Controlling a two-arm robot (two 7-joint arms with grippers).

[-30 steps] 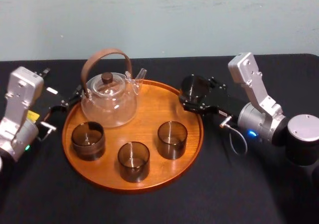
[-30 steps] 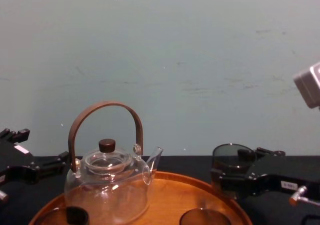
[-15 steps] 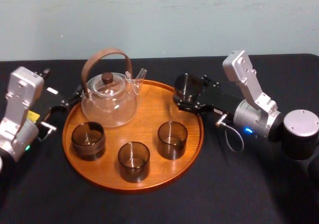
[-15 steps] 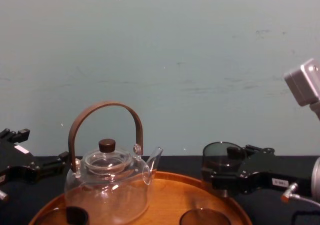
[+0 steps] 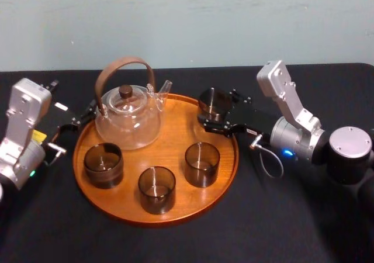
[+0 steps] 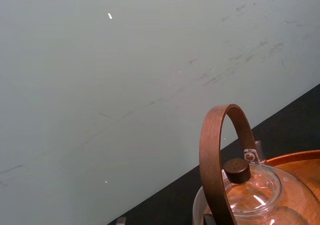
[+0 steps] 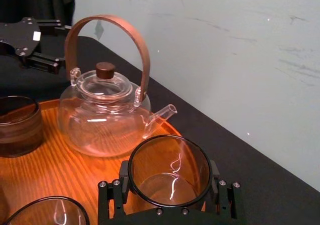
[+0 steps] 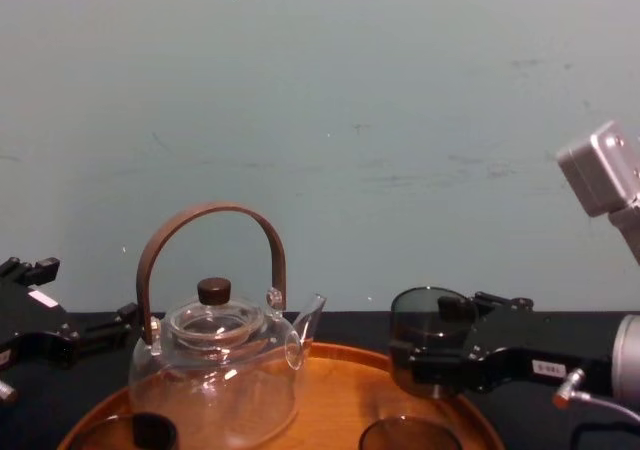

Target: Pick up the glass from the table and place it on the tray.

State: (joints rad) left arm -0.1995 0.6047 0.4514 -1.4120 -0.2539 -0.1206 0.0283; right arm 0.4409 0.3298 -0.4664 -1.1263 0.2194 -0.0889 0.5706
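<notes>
**Right gripper holds glass over tray's rear right rim**

Head view: the right gripper [image 5: 214,113] has the smoky glass [image 5: 211,101] over the right rear edge of the tray [image 5: 117,213]. The right wrist view adds the grip itself: black fingers [image 7: 111,197] pressed on both sides of the glass [image 7: 169,171], jaws spread only as wide as the glass, which is empty inside. Chest view gives the side: the glass [image 8: 424,322] is upright and clear above the tray; its base does not touch. The left wrist view catches the teapot [image 6: 252,192], its wooden handle [image 6: 210,160] and its lid knob [image 6: 236,170].

The left gripper [image 5: 75,121] is parked above the table [image 5: 263,228], just left of the tray; it is fully open.

Matte black table, plain pale blue-green wall [image 5: 204,17] behind.

Count: four glasses, one held and three other glasses [image 5: 156,188] standing on the tray; one glass teapot [image 5: 128,114] on the tray's rear left; one tray.
</notes>
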